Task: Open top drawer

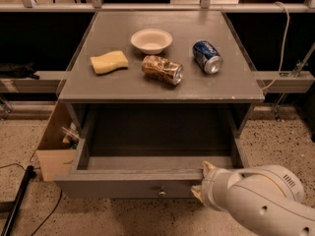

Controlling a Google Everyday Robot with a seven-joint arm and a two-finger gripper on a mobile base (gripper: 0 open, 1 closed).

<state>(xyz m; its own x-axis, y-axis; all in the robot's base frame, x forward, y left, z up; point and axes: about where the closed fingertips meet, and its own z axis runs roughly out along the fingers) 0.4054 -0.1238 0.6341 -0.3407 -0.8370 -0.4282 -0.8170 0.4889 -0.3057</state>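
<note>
The top drawer [123,186] of the grey cabinet stands pulled far out, and its inside shows empty. Its grey front panel faces me with a small round knob [161,192] at the centre. My gripper [203,180] is at the right end of the drawer's front edge, at the end of my white arm [256,200]. One pale fingertip [207,166] shows above the front rim; another shows below it.
On the cabinet top [162,85] lie a yellow sponge [109,62], a white bowl [151,40], a crushed brown can [162,69] and a blue can [206,56]. A cardboard box [54,146] stands left of the drawer. A black pole [15,200] lies on the speckled floor.
</note>
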